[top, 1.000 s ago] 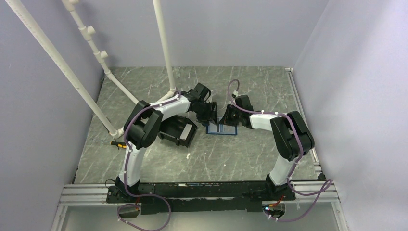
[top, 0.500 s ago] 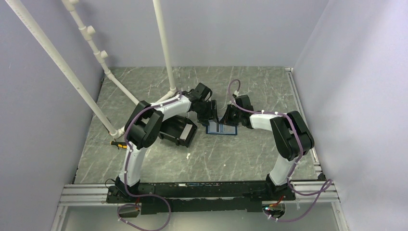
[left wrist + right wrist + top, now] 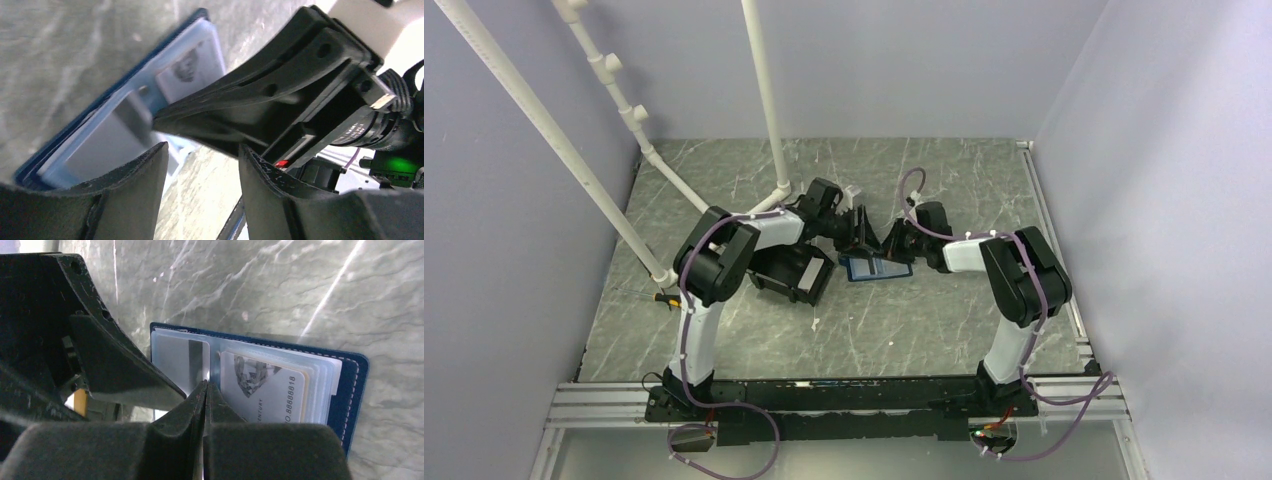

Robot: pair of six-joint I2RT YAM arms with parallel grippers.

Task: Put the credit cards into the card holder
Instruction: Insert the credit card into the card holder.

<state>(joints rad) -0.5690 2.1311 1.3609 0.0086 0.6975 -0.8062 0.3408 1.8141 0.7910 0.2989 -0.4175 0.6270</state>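
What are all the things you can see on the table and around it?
card holder: one, navy outside, light blue inside, lying open mid-table
cards: two seen, both pale, one with numbers, one with a dark stripe, in the holder's clear pockets
bin: one, black, left of the holder
tool: one, orange and black, at the left table edge; too small to tell what it is
pipes: three, white, back left
table: one, grey-green marble look
left gripper: one, black, open, over the holder
right gripper: one, black, shut, tips at the holder's middle
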